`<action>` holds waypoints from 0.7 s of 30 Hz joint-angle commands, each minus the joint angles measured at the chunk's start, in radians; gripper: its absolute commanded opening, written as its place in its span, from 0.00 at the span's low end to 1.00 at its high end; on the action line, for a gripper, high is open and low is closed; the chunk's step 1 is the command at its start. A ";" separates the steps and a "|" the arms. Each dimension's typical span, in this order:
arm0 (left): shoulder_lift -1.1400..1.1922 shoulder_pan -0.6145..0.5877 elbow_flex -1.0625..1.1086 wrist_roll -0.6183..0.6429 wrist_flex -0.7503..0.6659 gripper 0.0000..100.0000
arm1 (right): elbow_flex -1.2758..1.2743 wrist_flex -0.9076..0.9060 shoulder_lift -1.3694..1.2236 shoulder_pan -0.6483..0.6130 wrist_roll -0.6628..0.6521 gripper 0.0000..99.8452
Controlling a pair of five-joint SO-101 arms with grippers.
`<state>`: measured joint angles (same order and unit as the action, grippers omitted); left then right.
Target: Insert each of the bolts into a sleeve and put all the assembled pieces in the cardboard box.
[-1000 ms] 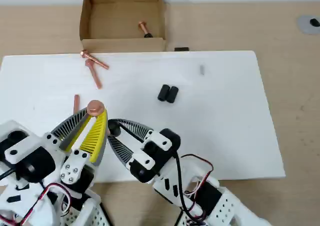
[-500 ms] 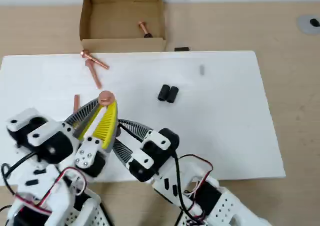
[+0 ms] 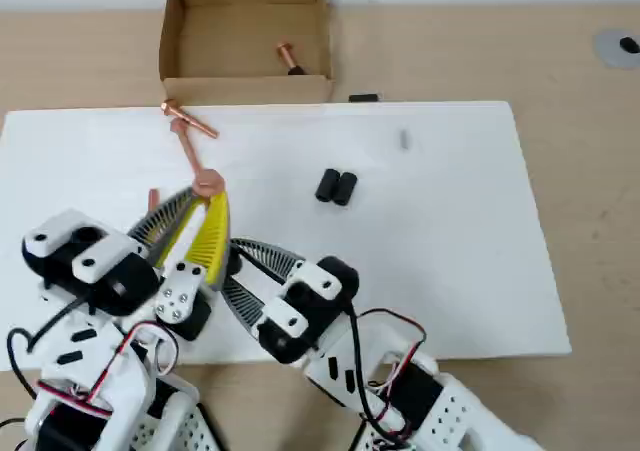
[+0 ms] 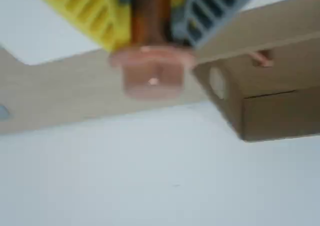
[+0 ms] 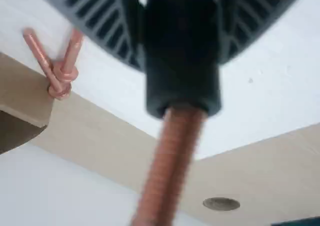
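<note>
Copper bolt [image 4: 152, 70] is up off the surface, pinched by its shank in the left gripper [image 3: 203, 199]. Yellow finger on one side, grey on the other, head poking out past the tips. Just beside it, nearer the arm bases, the right gripper [image 3: 232, 254] is clamped tight on a black sleeve [image 5: 182, 60]. A copper threaded shaft [image 5: 167, 171] sticks out of the sleeve's end; whether it's that same bolt, can't tell.

Another bolt [image 3: 153, 201] lies on the sheet beside the left gripper, partly hidden. Two loose bolts [image 3: 195, 124] lie with their heads together by the sheet's far edge, near the box corner. Two spare sleeves [image 3: 336, 187] sit touching, mid-sheet. The cardboard box [image 3: 245, 89] stands open beyond the far edge, with one assembled piece [image 3: 289, 58] inside.

Underneath it all is a white sheet [image 3: 450, 251] on a light wooden table [image 3: 590, 221]. A grey disc [image 3: 612, 47] is set into the table at the far right. A small black tab [image 3: 363, 98] sits at the sheet's far edge. There's a faint grey mark [image 3: 404, 139] on the sheet, too small to read.
</note>
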<state>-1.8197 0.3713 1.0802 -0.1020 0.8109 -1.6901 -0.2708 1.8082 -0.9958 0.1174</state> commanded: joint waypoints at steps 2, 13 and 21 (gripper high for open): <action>-0.008 -0.028 -0.009 -0.006 -0.003 0.00 | 0.002 0.021 0.096 -0.019 0.006 0.01; -0.008 0.040 -0.086 0.029 0.098 0.01 | 0.002 0.021 0.102 0.054 0.008 0.01; -0.008 0.057 -0.101 0.060 0.051 0.00 | 0.002 0.026 0.104 0.050 0.008 0.01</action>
<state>-1.8213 0.4204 1.0280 -0.0437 0.9014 -1.6901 -0.2708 1.8067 -0.9559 0.1174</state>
